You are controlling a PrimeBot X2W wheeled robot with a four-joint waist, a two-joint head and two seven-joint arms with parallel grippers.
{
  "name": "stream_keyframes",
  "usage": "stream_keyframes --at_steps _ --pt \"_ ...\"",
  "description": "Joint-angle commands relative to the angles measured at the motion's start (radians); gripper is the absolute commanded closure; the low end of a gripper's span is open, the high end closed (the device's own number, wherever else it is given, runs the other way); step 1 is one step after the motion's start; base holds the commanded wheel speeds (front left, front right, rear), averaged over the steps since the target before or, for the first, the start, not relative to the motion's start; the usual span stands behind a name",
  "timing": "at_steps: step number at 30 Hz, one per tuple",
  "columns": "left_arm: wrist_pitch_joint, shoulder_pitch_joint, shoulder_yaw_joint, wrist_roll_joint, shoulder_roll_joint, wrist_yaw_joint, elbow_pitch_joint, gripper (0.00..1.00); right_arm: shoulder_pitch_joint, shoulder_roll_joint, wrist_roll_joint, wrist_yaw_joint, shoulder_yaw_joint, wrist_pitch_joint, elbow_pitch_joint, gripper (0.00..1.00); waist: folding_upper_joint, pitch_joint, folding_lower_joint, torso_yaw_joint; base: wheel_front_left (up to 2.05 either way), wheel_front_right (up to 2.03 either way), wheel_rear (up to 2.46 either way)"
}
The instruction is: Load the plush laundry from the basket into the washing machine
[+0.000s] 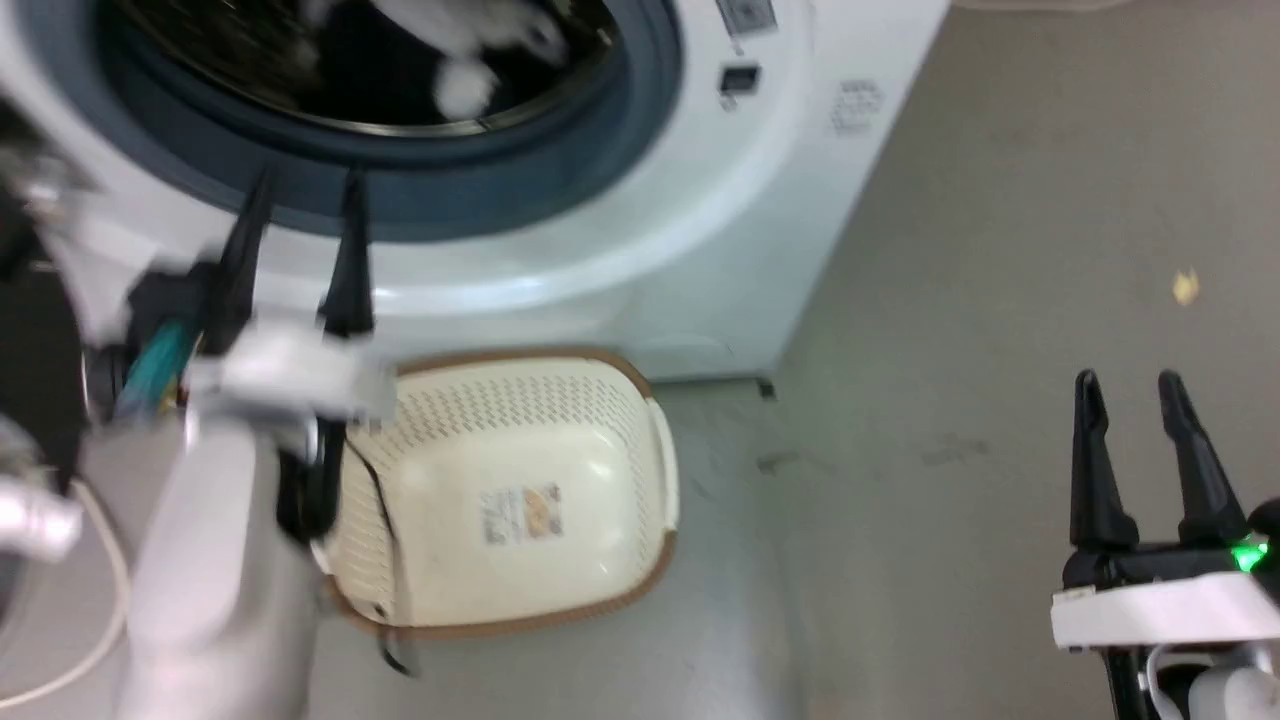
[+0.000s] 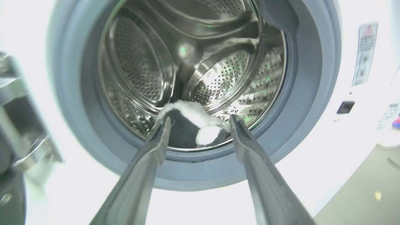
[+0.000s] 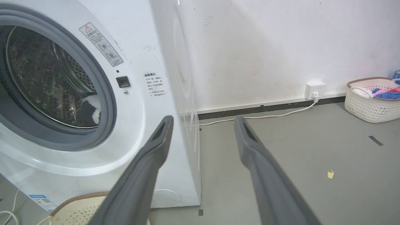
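The plush laundry (image 2: 192,114) lies low in the drum (image 2: 140,62) of the washing machine (image 1: 700,250), beyond the tips of my left gripper (image 1: 307,190), which points at the door opening without touching it. The grey door ring (image 2: 193,168) hides its underside, and the blurred head view cuts it off at the top edge. My left gripper and right gripper (image 1: 1129,385) both have their fingers spread apart, holding nothing. The basket (image 1: 520,410) stands before the machine.
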Motion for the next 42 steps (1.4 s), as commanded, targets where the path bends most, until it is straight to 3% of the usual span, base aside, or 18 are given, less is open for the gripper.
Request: stream_keyframes --at_steps 1,9,17,23,36,37,42 --pt "-0.005 0.034 0.016 -0.020 -0.011 0.004 -0.021 0.00 0.011 0.000 -0.007 -0.001 -0.001 -0.004 -0.006 0.00 0.0000 -0.080 0.0004 0.067 0.00 0.00 0.00" --pt "-0.005 0.370 0.097 -0.011 -0.083 0.002 -0.279 0.00 0.067 0.000 -0.069 -0.001 0.028 -0.004 -0.026 0.00 0.0000 -0.151 0.0004 0.124 0.00 0.00 0.00" --pt "-0.005 0.569 0.103 0.062 -0.138 0.008 -0.379 0.00 0.096 -0.001 -0.163 -0.001 0.049 -0.004 -0.025 0.00 0.0000 -0.200 0.0004 0.140 0.00 0.00 0.00" --pt "-0.005 0.654 0.063 0.113 -0.153 0.016 -0.381 0.00 0.120 0.000 -0.154 -0.001 0.048 -0.004 -0.014 0.00 0.0000 -0.229 0.0004 0.140 0.00 0.00 0.00" --pt "-0.005 0.676 0.054 0.107 -0.158 0.016 -0.386 0.00 0.139 0.000 -0.126 -0.001 0.049 -0.004 0.000 0.00 0.0000 -0.247 0.0004 0.152 0.00 0.00 0.00" --pt "0.000 0.661 0.053 0.107 -0.157 0.012 -0.382 1.00 0.128 0.000 -0.132 0.000 0.048 0.000 -0.001 1.00 -0.0001 -0.247 0.0004 0.152 0.00 0.00 0.00" --pt "0.005 0.660 0.052 0.110 -0.157 0.013 -0.383 1.00 0.127 0.000 -0.134 0.000 0.049 0.005 -0.001 1.00 0.0000 -0.249 0.0005 0.152 0.00 0.00 0.00"
